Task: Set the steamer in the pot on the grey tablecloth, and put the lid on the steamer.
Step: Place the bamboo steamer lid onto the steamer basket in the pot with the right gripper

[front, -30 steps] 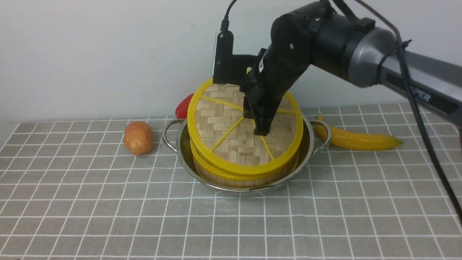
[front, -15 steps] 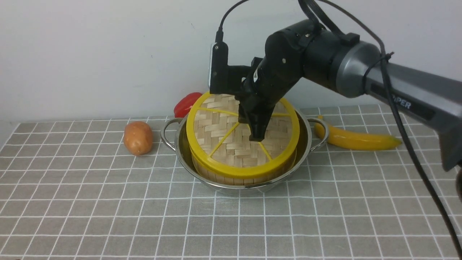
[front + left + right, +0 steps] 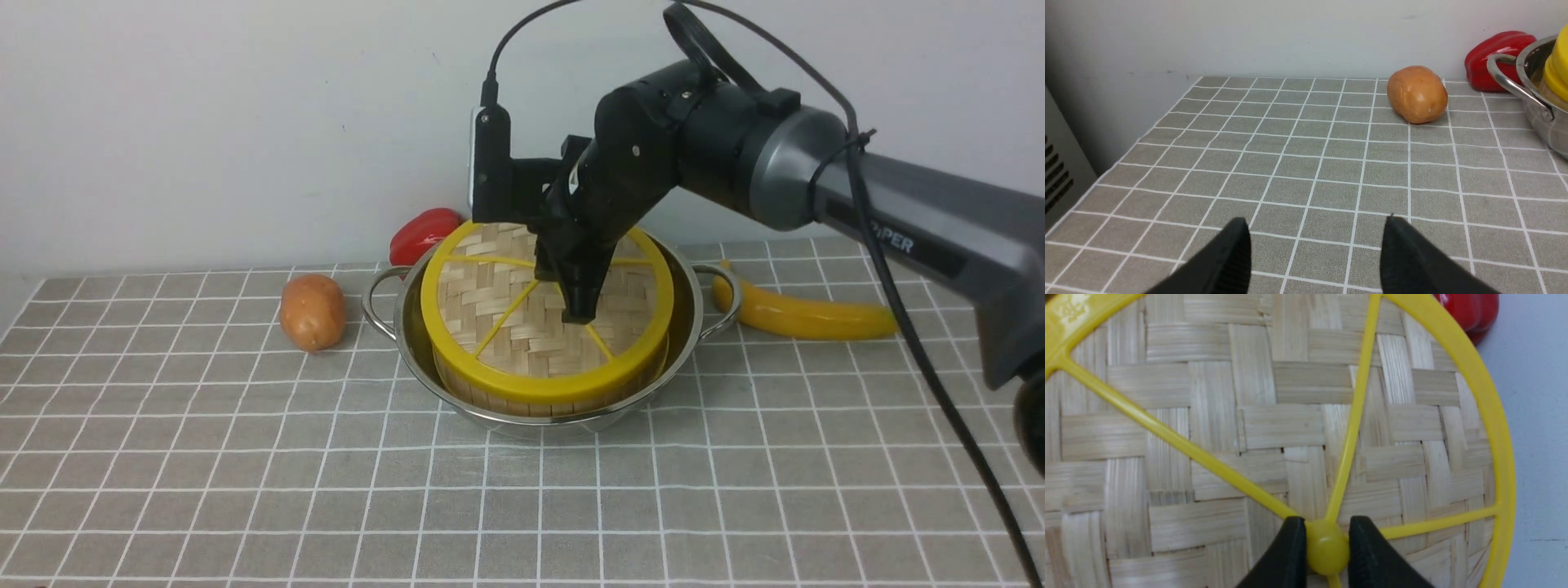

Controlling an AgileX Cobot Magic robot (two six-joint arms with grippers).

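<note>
Beneath the lid (image 3: 490, 310), the steamer's (image 3: 522, 404) inside is hidden. Above the lid, the right arm's cable (image 3: 890, 269) leaves the front view's top edge.

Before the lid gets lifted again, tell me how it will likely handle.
The lid should stay stiff, its yellow rim and spokes bracing the weave. It is probably light, being woven strips. Gripped only at its small hub, it might tilt.

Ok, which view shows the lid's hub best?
The right wrist view: the hub appears close up between the right gripper's fingertips. In the front view that gripper hides it; the left wrist view misses it.
</note>
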